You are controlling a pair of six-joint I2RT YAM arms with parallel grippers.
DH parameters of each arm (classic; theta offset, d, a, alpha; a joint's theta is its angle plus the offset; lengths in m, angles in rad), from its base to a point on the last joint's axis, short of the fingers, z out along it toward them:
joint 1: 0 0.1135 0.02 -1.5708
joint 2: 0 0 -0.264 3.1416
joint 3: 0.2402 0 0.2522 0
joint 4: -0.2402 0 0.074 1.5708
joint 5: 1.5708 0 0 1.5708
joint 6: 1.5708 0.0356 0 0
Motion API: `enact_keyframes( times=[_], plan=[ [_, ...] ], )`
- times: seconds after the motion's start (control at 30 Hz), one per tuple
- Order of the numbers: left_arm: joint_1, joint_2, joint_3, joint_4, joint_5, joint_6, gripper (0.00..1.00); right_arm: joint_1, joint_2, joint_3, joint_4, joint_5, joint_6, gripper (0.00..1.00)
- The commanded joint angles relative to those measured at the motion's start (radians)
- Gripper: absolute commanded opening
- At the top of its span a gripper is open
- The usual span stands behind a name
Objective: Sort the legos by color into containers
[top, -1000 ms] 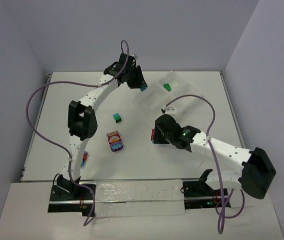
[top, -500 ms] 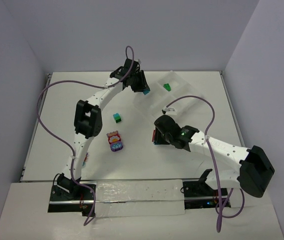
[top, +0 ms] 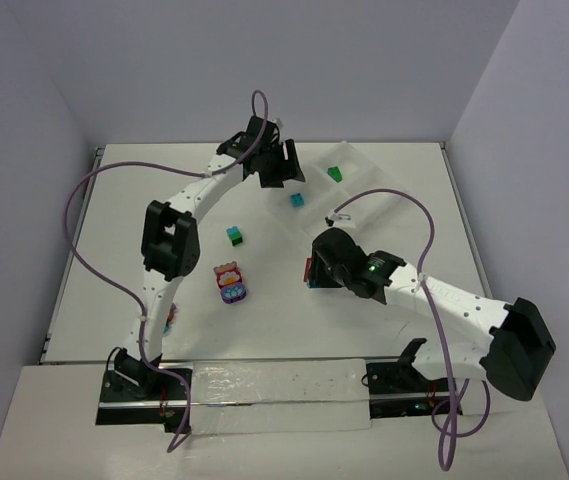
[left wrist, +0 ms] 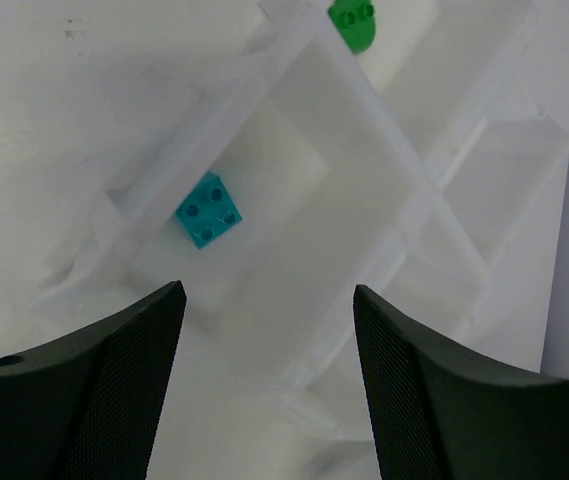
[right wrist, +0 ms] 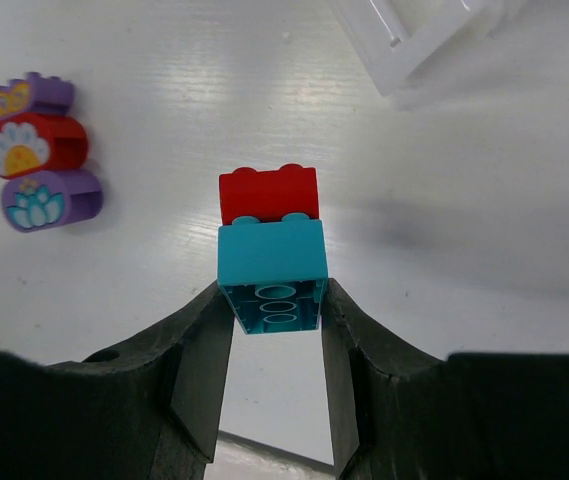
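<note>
Teal lego (left wrist: 207,210) lies inside a tray compartment (left wrist: 364,110) beneath open left fingers (left wrist: 124,370); right fingers (right wrist: 204,370) clamp a red-teal stack (right wrist: 269,250), flowered clump (right wrist: 34,150) nearby.

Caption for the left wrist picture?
Open fingers hover over a teal brick in a clear tray compartment; a green brick sits beyond.

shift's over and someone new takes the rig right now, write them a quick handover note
Left gripper: open, above the tray.
Right gripper: shut on a teal-and-red stack, outside the tray.
Done: one teal brick lies in one compartment, one green brick in another.
Left: split and sort the held stack. The purple-and-red flower clump and a small teal-and-green piece lie loose on the table. A reddish piece is half hidden behind the left arm.
</note>
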Motion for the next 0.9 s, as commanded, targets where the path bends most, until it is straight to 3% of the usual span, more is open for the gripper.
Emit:
enact_keyframes(
  times=[0.0,0.3,0.5,0.6,0.77,0.87],
  plan=[
    [-0.006,-0.247,-0.002,-0.037,-0.005,0.068,0.75,-0.008,-0.084,0.099,-0.004,-0.015,-0.041,0.11],
    [0.044,-0.647,-0.236,-0.126,0.021,0.196,0.75,-0.012,-0.004,0.377,-0.122,-0.001,-0.061,0.11],
    [0.240,-0.704,-0.303,-0.189,0.110,0.188,0.75,-0.064,0.175,0.652,-0.150,0.004,-0.143,0.08],
    [0.280,-0.713,-0.352,-0.198,0.120,0.203,0.75,-0.113,0.269,0.759,-0.178,-0.013,-0.166,0.05],
    [0.284,-0.782,-0.580,-0.180,-0.105,0.183,0.74,-0.163,0.439,1.020,-0.333,-0.051,-0.213,0.03],
    [0.284,-0.835,-0.721,-0.163,-0.204,0.105,0.74,-0.169,0.456,1.061,-0.374,-0.051,-0.224,0.02]
  ],
)
